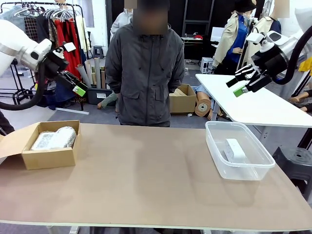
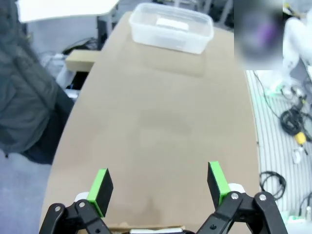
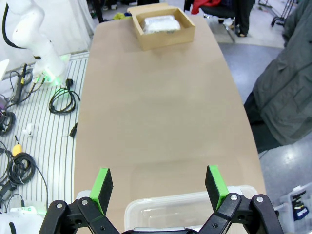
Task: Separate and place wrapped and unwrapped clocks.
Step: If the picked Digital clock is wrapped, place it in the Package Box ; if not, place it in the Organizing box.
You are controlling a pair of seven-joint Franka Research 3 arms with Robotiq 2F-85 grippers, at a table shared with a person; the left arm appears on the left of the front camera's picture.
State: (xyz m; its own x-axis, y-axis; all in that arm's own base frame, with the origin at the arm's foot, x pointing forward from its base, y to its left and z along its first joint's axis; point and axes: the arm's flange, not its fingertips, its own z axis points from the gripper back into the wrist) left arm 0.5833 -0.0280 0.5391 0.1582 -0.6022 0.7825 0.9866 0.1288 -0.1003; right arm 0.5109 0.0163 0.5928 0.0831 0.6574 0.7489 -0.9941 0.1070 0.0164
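Observation:
Two bubble-wrapped clocks (image 1: 54,138) lie side by side in an open cardboard box (image 1: 48,157) at the table's left; the right wrist view shows the wrapped clocks (image 3: 159,24) far off in that box (image 3: 165,36). One bare white clock (image 1: 235,150) rests inside a clear plastic tub (image 1: 237,168) at the right, and the left wrist view has this clock (image 2: 171,23) in the tub (image 2: 170,39). My left gripper (image 1: 76,87) hangs open, high above the box. My right gripper (image 1: 242,84) hangs open, high over the tub. Both hold nothing.
A person in a dark grey jacket (image 1: 144,73) stands at the far edge, hands behind the back. The brown table (image 1: 146,175) is bare between box and tub. A white table (image 1: 263,105) stands behind at the right, a black stool (image 1: 295,163) beside the tub.

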